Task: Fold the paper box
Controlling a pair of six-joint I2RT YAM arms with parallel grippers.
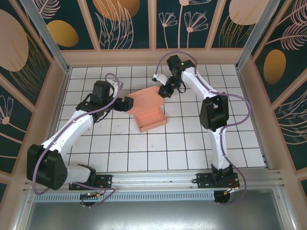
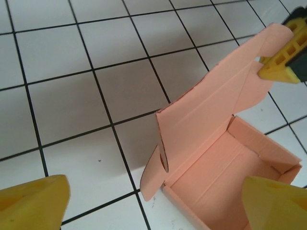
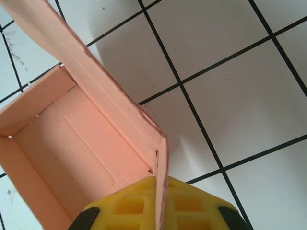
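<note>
Broadly, the white-tiled bench (image 1: pixel 192 148) carries a single object, and I have both arms reaching in toward it. The left arm (image 1: pixel 76 127) comes in from the near left and the right arm (image 1: pixel 213 112) from the near right, so they meet the work from opposite ends. The paper box (image 1: pixel 149 112) sits around mid-bench, slightly toward the far side, between the two. Its tray (image 2: pixel 225 177) is already formed, with walls standing and base flat on the tiles. The lid panel (image 2: pixel 206 115) rises from the tray's far long edge and is not yet folded over. The right fingers (image 3: pixel 134 206) are closed tight on the thin card at the lid's end, which I judge is what holds the panel upright, ready to swing over. The left fingers (image 2: pixel 33 201) stand wide apart by the raised lid's left end, gripping nothing; whether either touches the lid I cannot tell. I read them as placed to close on that end of the lid.
</note>
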